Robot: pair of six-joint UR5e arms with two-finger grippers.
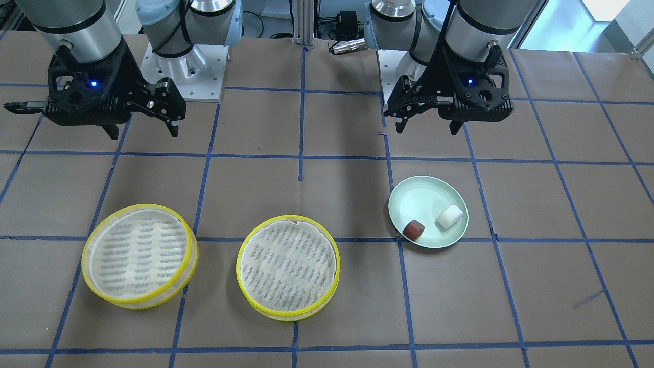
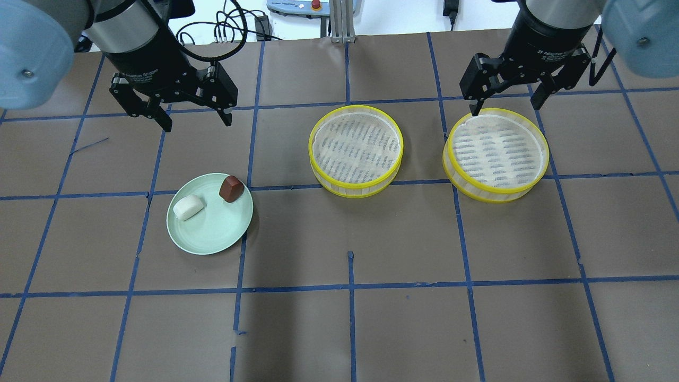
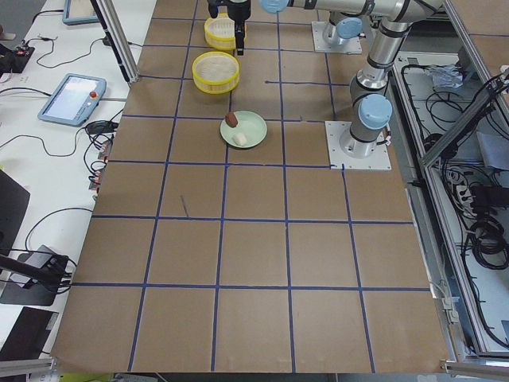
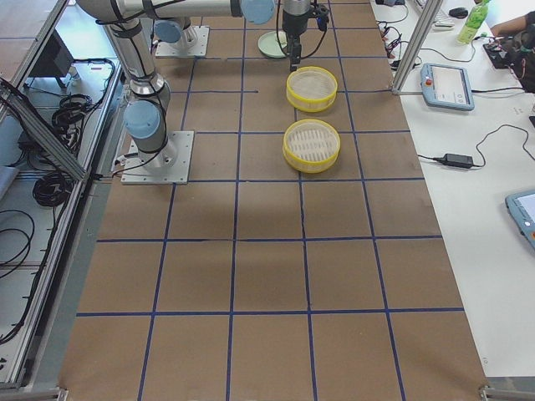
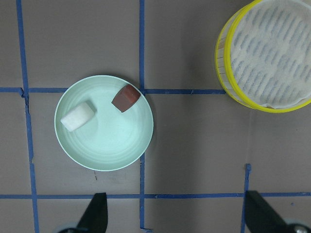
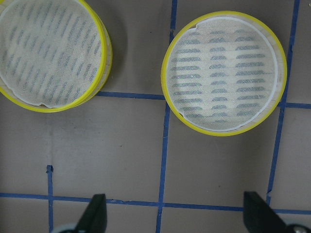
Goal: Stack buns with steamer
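Left gripper (image 2: 197,123) hangs over the table, fingers spread wide and holding nothing. In the left wrist view the pale green plate (image 5: 104,160) sits just ahead of them, nearer the view's left-hand finger. Both buns are on its far half. The white bun (image 5: 77,116) lies with its long axis slanting up toward the reddish-brown bun (image 5: 126,98), which is tilted much the same way at the plate's rim. The two are close but apart.

Right gripper (image 2: 506,106) is also spread wide, nothing between the fingers. In the right wrist view one yellow-rimmed steamer (image 2: 496,193) lies ahead of its fingers, each lined with a pale slotted cloth. The second steamer (image 2: 355,187) is out past the view's left-hand finger, near the first but not touching it.

The table (image 2: 403,318) is covered in flat brown paper, gridded with blue tape. A broad stretch of bare paper separates the plate from the nearer steamer. The whole half of the table nearer the robot is open too.
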